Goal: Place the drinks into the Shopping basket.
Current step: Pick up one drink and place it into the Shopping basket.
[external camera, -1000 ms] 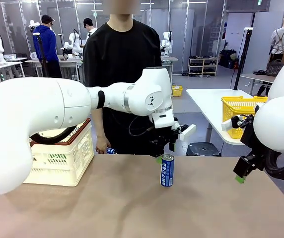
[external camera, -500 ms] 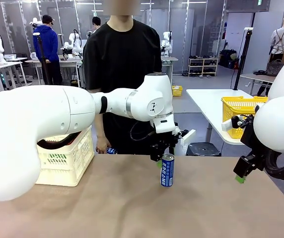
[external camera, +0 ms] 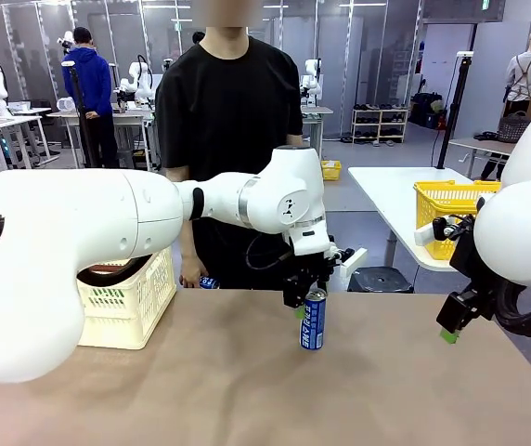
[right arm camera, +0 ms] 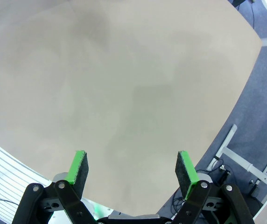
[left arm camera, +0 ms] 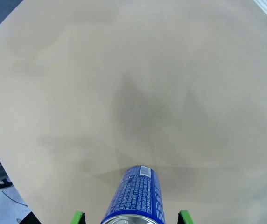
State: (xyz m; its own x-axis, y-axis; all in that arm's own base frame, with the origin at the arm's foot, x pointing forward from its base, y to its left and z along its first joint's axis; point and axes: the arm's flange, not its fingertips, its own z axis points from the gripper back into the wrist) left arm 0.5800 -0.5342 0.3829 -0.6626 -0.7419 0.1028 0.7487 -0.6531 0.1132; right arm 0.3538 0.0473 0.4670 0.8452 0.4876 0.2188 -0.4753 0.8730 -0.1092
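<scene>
Reaching in from the left and straddling the top of the blue can [external camera: 313, 325] with the left fingers [external camera: 298, 312]. Finding the can upright near mid-counter [external camera: 247, 390], toward the far edge. Seeing, from the left wrist, a green pad on either side of the can with a gap at both sides: fingers released, not gripping. Hovering by the counter's right edge with the right fingers [right arm camera: 80, 171] spread wide over bare counter, released, grasping nothing. Spotting the cream basket [external camera: 131, 307] at the counter's left, partly hidden behind the left arm, well apart from the can. Facing a person [external camera: 228, 139] in black at the far side.
</scene>
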